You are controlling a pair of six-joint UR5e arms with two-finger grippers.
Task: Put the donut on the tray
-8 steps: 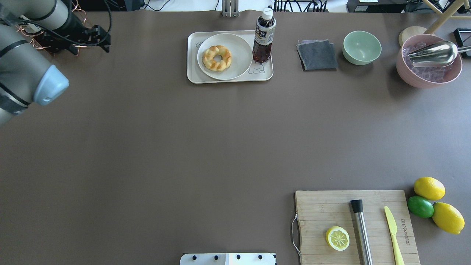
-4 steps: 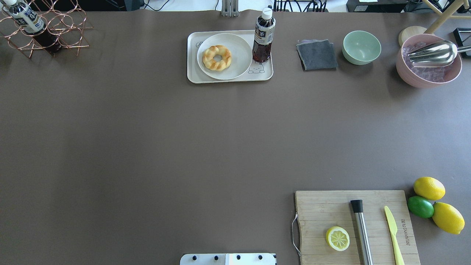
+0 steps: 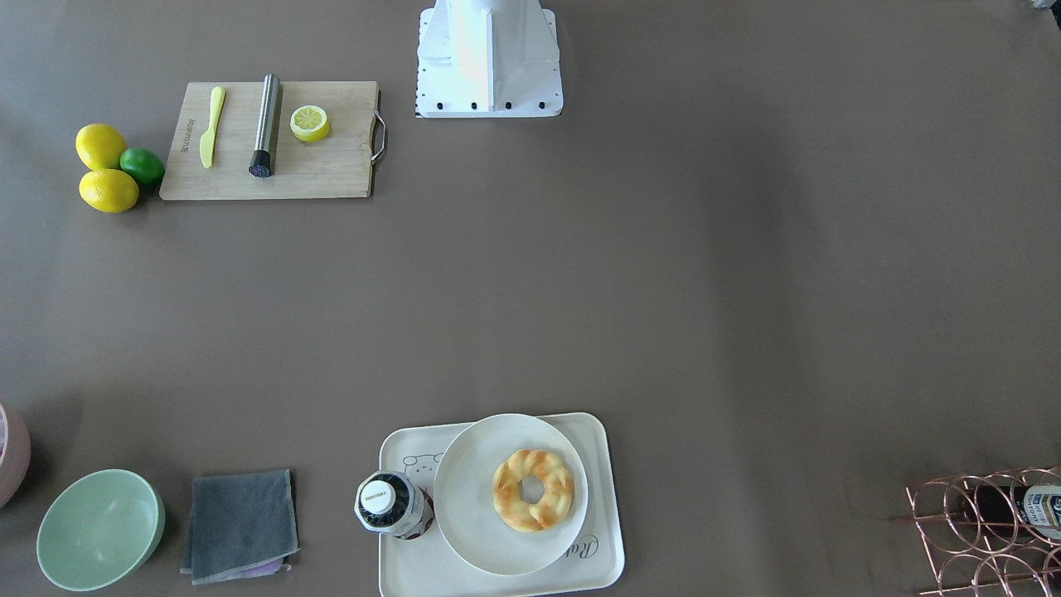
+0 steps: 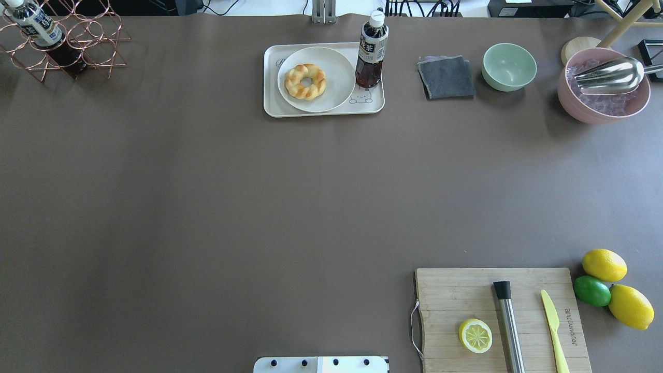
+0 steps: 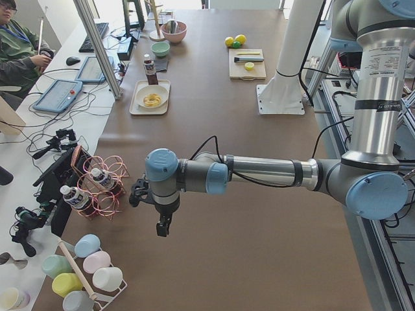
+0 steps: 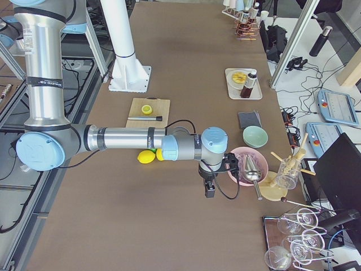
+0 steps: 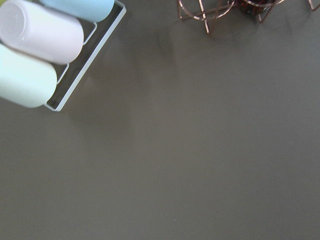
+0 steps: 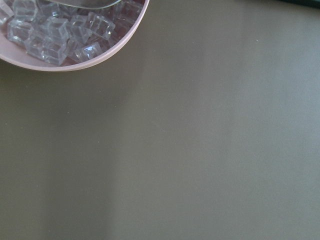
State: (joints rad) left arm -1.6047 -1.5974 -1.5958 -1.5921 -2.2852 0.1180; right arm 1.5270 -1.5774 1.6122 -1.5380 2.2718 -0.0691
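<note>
Brown table [image 4: 207,207] fills my feed. Left gripper [image 5: 163,227] hangs pointing down near the copper rack [image 5: 104,188], right gripper [image 6: 210,191] likewise beside the pink ice bowl [image 4: 568,105]. I can't tell either's opening. Far side: golden, ridged donut [image 4: 305,81] lies on a round plate [image 4: 339,77] on the tray [image 4: 272,106], with a bottle [image 4: 371,52] standing alongside.

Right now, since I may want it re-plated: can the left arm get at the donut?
Probably yes: the donut lies uncovered on the plate, and the bottle stands on its right, away from the left pincer.
</note>
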